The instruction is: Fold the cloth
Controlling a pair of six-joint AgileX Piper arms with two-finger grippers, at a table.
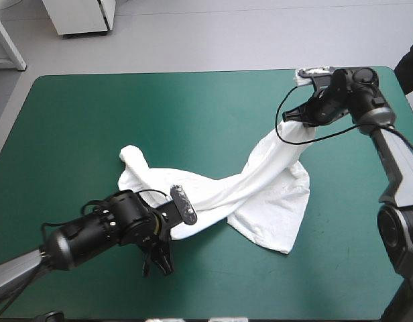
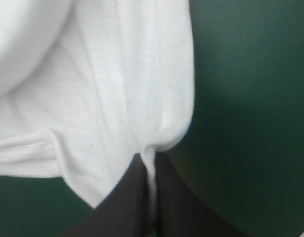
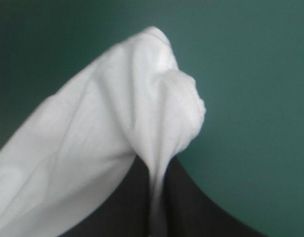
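Note:
The white T-shirt (image 1: pixel 260 188) stretches in a twisted band across the teal-green cover, from near the front left up toward the back right. My left gripper (image 1: pixel 167 235) is low at the shirt's near left end, shut on a pinched edge of the T-shirt (image 2: pixel 142 98), as its wrist view shows. My right gripper (image 1: pixel 290 117) holds the far end raised near the back right corner. There the T-shirt (image 3: pixel 117 138) hangs bunched from between the shut black fingers (image 3: pixel 186 207). A loose flap (image 1: pixel 280 215) of the shirt lies flat below the band.
Bare teal-green cover (image 1: pixel 92 121) lies wide to the back left and along the front edge. White furniture (image 1: pixel 79 17) stands beyond the far edge.

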